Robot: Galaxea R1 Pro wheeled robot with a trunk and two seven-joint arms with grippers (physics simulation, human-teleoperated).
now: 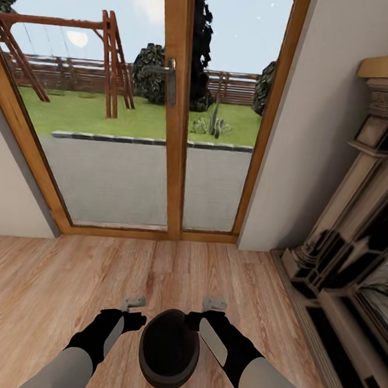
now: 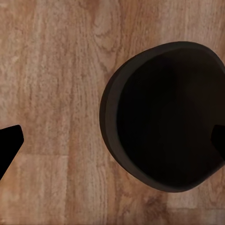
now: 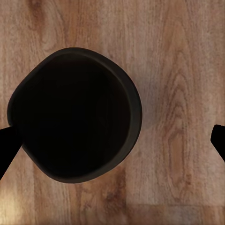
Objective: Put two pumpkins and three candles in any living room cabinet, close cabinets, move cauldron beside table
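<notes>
A wood plank floor [image 1: 62, 282] runs to a glass door [image 1: 166, 109] with a wooden frame at the far side, looking out on grass and a swing set [image 1: 65, 53]. A carved fireplace [image 1: 361, 232] stands along the right wall (its mantel pale, its opening dark). Both arms reach forward and down, close together. The cauldron [image 1: 169, 348] sits on the floor between them, near the robot. The left gripper [image 1: 125, 316] hangs at its left rim and the right gripper [image 1: 206, 320] at its right rim, each with fingers spread, one finger on either side of the rim. No writing is legible.
</notes>
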